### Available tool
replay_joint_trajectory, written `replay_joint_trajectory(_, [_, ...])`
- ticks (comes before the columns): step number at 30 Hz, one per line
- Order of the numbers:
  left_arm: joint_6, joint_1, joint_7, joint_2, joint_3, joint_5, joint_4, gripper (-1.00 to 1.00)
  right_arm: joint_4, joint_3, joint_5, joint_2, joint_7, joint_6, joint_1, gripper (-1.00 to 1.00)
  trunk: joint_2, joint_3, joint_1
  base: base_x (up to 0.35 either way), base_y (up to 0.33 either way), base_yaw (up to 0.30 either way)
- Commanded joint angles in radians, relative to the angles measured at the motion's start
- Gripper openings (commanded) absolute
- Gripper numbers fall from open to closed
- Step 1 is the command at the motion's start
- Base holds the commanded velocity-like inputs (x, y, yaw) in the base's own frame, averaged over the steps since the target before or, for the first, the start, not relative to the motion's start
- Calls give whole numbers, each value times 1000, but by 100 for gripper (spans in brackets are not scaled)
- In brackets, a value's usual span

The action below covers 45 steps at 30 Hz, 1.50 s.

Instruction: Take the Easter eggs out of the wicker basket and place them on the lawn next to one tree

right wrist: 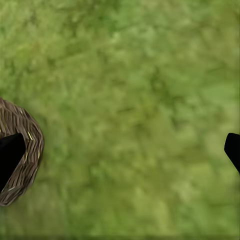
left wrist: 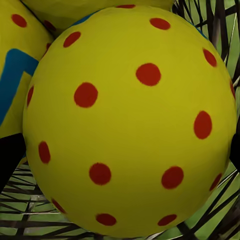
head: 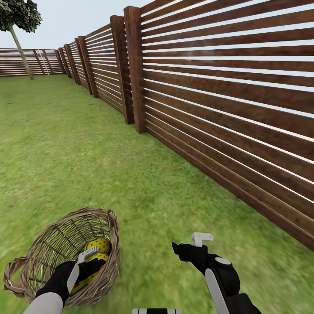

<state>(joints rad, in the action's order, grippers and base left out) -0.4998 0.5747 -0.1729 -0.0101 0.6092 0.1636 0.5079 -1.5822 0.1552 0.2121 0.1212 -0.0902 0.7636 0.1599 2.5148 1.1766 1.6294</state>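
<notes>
Easter eggs (head: 98, 247) sit inside your wicker basket (head: 48, 255) on the lawn (head: 87, 165). Your left gripper (head: 89, 257) reaches among them, its grip unclear; your right gripper (head: 185, 244) hangs spread, empty. They look smooth, rigid, slippery: pinch the widest middle.

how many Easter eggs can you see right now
3 clearly, all inside the wicker basket on the lawn: one egg near its mouth, another egg under the left gripper. A third is beside them.
</notes>
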Motion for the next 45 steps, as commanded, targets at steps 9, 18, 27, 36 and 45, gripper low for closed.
replay_joint_trajectory(9, [-5,1,-10,1,7,12,1,-100,0,1,10,0,-9,4,0,100,0,-7,-1,0,0,0])
replay_joint_trajectory(18, [-5,1,-10,1,7,11,3,-100,1,2,10,0,-9,4,1,100,-1,-15,-2,0,0,0])
replay_joint_trajectory(27, [-6,1,-3,1,7,4,7,-100,1,15,9,0,-9,5,0,100,-1,-15,-2,0,0,0])
replay_joint_trajectory(36, [-12,2,-8,-2,8,4,6,-100,1,14,9,0,-9,5,0,100,-1,-15,-2,0,0,0])
replay_joint_trajectory(45, [-15,1,-8,-2,8,7,1,-100,2,15,9,0,-9,5,0,100,-1,-26,-3,0,0,0])
